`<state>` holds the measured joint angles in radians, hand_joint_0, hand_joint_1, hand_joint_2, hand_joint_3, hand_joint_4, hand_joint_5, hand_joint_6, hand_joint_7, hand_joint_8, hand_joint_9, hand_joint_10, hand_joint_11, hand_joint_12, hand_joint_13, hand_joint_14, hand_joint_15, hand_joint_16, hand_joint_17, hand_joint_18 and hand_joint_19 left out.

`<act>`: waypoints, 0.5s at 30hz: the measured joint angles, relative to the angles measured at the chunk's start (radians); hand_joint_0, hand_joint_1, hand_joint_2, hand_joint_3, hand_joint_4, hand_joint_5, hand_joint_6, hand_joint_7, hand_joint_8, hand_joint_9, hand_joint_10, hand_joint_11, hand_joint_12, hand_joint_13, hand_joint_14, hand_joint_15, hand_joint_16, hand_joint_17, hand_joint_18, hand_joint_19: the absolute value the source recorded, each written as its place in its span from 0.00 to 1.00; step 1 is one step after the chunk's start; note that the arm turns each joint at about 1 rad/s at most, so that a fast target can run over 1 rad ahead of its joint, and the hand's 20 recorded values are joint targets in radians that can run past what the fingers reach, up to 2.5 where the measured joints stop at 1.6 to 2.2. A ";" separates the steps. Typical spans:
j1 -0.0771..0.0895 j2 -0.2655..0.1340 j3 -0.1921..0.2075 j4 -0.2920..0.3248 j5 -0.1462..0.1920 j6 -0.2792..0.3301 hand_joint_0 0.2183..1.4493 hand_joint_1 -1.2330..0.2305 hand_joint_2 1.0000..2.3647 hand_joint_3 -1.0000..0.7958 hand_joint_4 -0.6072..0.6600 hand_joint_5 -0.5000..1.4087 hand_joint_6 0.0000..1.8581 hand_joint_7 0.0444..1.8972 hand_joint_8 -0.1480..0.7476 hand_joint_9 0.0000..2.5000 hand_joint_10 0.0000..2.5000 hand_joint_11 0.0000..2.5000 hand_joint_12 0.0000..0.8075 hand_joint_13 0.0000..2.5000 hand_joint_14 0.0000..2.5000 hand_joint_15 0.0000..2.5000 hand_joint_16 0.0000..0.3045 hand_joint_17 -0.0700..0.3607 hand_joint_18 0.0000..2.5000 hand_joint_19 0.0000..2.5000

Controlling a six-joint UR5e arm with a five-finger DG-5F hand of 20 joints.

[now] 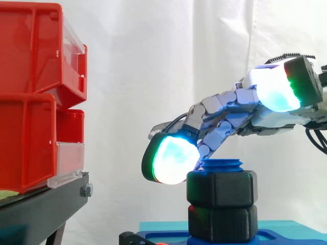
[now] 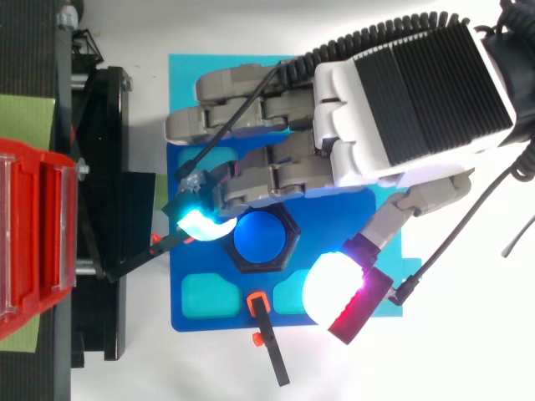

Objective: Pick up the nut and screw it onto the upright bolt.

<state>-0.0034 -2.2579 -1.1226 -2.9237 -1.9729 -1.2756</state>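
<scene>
Nut (image 1: 222, 189) atop second nut (image 1: 222, 223) — side view

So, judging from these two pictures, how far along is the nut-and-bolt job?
Done: the nut already sits on the upright bolt, whose blue top shows above it. In hand: the hand reaches over it, one glowing fingertip against the nut's upper edge, thumb raised clear. Left: probably only final turns, since the nut sits close above a second black hex piece.

No legible text anywhere
</scene>
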 measured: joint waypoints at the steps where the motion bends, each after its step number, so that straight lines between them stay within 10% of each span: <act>1: -0.001 0.000 0.000 0.000 0.000 0.000 0.22 0.82 0.00 0.28 0.66 0.22 0.27 0.49 0.39 0.11 0.00 0.00 0.38 0.01 0.00 0.00 0.12 0.35 0.00 0.00; 15: -0.017 0.000 0.000 0.000 -0.015 -0.007 0.23 0.76 0.00 0.28 0.64 0.25 0.27 0.69 0.42 0.19 0.00 0.00 0.35 0.07 0.00 0.00 0.10 0.32 0.00 0.00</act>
<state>-0.0204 -2.2579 -1.1229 -2.9237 -1.9876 -1.2823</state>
